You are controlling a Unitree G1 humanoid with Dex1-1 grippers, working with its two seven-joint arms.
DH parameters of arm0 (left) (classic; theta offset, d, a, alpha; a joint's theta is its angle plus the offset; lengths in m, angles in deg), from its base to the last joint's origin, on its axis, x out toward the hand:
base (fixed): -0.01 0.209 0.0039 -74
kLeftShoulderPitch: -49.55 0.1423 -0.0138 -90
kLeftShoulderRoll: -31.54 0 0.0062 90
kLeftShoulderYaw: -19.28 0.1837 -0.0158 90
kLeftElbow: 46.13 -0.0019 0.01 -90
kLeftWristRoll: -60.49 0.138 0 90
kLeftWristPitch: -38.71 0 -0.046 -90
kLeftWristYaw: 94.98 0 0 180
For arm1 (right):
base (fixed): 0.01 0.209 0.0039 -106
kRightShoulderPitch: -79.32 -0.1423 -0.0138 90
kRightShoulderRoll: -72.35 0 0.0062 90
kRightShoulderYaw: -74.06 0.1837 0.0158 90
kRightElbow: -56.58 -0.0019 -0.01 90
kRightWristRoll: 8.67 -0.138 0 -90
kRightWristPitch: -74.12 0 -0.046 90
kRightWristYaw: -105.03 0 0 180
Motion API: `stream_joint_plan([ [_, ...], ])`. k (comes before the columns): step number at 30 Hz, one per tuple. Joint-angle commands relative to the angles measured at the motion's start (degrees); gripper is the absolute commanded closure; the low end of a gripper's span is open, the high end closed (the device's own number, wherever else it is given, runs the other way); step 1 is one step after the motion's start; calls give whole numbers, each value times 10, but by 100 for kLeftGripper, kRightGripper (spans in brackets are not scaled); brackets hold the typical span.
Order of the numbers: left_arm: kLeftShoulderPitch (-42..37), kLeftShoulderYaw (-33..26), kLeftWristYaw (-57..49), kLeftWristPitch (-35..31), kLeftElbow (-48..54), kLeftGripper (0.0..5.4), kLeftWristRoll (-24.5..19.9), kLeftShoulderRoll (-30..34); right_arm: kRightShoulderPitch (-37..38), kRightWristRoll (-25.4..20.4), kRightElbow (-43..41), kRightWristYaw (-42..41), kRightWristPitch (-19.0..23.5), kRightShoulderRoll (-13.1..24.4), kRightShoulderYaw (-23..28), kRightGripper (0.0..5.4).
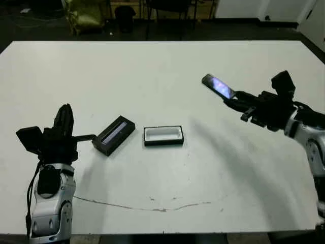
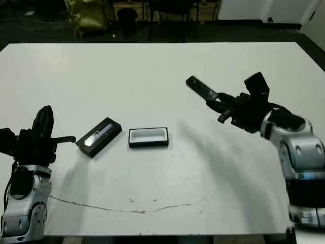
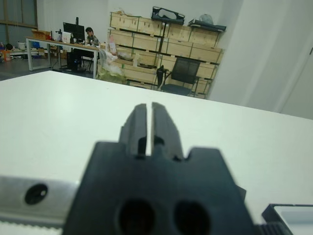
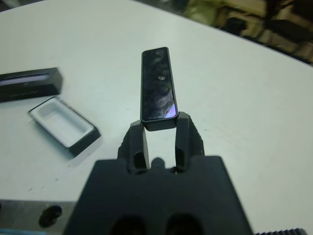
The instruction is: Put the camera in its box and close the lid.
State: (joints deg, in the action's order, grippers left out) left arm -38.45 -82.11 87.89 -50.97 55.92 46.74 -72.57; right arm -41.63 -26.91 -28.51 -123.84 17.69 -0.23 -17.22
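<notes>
White counter (image 1: pixel 152 66): camera (image 1: pixel 218 86) is pinched in R jaws, held aloft, well apart from box (image 1: pixel 163 135). L jaws pressed together. Next: camera to be lowered into box, then lid (image 1: pixel 114 134).

Table (image 1: pixel 152 71): white, broad, filling most of the head views.
Crack line (image 1: pixel 152 207): thin and dark, wandering across the near part of the tabletop.
Chair (image 3: pixel 182 76): black office chair, beyond the far edge.
Crates (image 3: pixel 161 41): wooden, stacked along the back wall.
Person (image 3: pixel 90 35): seated at a distant desk, by a monitor (image 3: pixel 73 32).
Yellow-green bag (image 1: pixel 86 15): on the dark floor past the table.
</notes>
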Motion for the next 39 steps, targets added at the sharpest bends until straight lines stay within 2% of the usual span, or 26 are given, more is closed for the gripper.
stream_joint_plan([
  [1,2,1,-2,-8,-5,540,-1,-1,-35,28,38,-49,-24,19,-43,531],
  [3,0,1,-1,-7,-6,540,-4,-2,-53,57,50,-70,-55,25,-72,531],
  [6,0,0,-2,-16,-2,540,-11,-2,-76,74,77,-103,-79,20,-94,533],
  [13,0,1,-3,-16,-2,540,-11,-1,-122,92,140,-173,-115,-2,-132,533],
  [25,1,1,-7,-22,0,540,-11,-2,-170,159,191,-221,-192,-34,-194,533],
  [27,1,2,-6,-21,-1,540,-10,-1,-176,162,200,-227,-189,-43,-198,533],
  [33,3,2,-10,-24,4,540,-9,-2,-193,181,191,-244,-144,-55,-219,533],
  [39,4,2,-12,-29,6,540,-10,-3,-200,185,195,-262,-144,-65,-224,533],
])
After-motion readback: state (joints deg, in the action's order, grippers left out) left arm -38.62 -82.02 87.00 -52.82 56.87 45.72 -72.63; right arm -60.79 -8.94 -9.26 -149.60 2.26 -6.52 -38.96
